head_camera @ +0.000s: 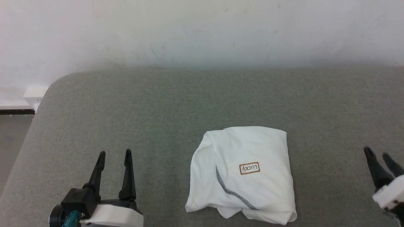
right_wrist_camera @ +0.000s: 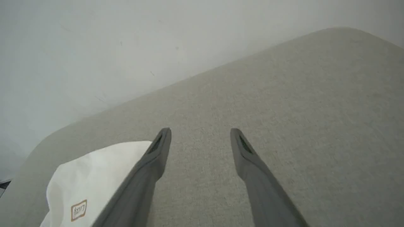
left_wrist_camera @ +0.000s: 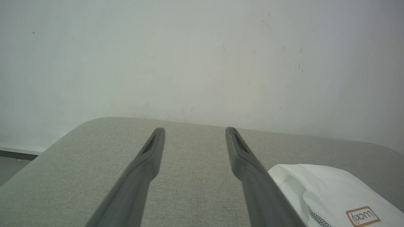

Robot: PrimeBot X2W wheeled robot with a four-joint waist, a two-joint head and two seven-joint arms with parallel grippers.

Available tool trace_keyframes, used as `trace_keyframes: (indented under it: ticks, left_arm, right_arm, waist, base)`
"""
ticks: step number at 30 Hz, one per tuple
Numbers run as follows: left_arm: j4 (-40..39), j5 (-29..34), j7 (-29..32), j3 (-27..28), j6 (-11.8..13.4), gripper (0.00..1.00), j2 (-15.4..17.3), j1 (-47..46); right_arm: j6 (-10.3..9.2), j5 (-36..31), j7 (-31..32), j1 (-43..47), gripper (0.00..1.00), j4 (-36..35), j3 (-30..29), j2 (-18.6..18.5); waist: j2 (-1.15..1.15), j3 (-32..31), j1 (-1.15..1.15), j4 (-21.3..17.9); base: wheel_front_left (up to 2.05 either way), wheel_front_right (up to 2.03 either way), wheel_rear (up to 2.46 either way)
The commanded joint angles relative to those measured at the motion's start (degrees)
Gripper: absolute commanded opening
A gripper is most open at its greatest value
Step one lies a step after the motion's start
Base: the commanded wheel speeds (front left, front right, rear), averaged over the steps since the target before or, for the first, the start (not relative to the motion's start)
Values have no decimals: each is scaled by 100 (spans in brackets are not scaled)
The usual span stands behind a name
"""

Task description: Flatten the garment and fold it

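Observation:
The garment (head_camera: 243,173), a white T-shirt with a grey-black seam and a brown-bordered "LUCKY" patch, lies as a compact folded bundle on the grey table (head_camera: 157,104), just right of centre near the front. Its corner shows at the lower right of the left wrist view as the garment (left_wrist_camera: 331,189) and at the lower left of the right wrist view as the garment (right_wrist_camera: 91,179). My left gripper (head_camera: 114,154) stands open at the lower left, well apart from the shirt, also seen as the left gripper (left_wrist_camera: 195,130). My right gripper (head_camera: 377,153) stands open at the far right, seen too as the right gripper (right_wrist_camera: 200,130). Both hold nothing.
A white wall (head_camera: 202,31) rises directly behind the table's far edge. The table's rounded far-left corner (head_camera: 60,82) drops off to a floor strip (head_camera: 12,132). Bare grey fabric surface surrounds the shirt on all sides.

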Motion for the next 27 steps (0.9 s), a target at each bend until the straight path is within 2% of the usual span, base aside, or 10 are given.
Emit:
trace_keyframes:
  ticks: [1,8,11,15,20,23,25,26,27]
  left_arm:
    - [-19,-37,-21,17,36,100,15,17]
    - [-5,-62,-25,-11,25,100,6,-14]
    - [19,-77,-26,-23,11,100,-1,-42]
    - [38,-85,-28,-53,-6,100,-20,-118]
    - [54,-82,-30,-93,-31,100,-39,-247]
    - [75,-81,-31,-106,-44,100,-46,-304]
    - [85,-78,-32,-104,-47,100,-49,-326]
    - [92,-78,-32,-99,-46,100,-51,-331]
    - [98,-76,-32,-95,-45,100,-53,-332]
  right_arm:
    - [-3,72,150,71,100,82,-98,20]
    - [-3,1239,2300,45,100,1043,-755,475]
    - [-3,1599,2930,-202,100,1337,-795,676]
    - [-3,2099,3272,-663,100,1662,-607,889]
    - [-3,2556,3267,-1244,100,2089,-97,958]
    - [-3,2575,3192,-1452,100,2317,370,964]
    - [-3,2356,3200,-1503,100,2452,735,965]
    - [-3,2228,3200,-1521,96,2508,894,953]
    - [-3,2103,3182,-1537,34,2540,1042,914]
  waist:
    - [0,10,0,13]
    - [0,48,0,100]
    - [0,84,0,136]
    - [0,175,0,188]
    - [0,307,0,272]
    - [0,351,0,326]
    - [0,370,0,348]
    - [0,373,0,354]
    - [0,372,0,358]
  base:
    - [0,0,0]
    - [0,0,0]
    - [0,0,0]
    - [0,0,0]
    - [0,0,0]
    - [0,0,0]
    - [0,0,0]
    - [0,0,0]
    - [0,0,0]
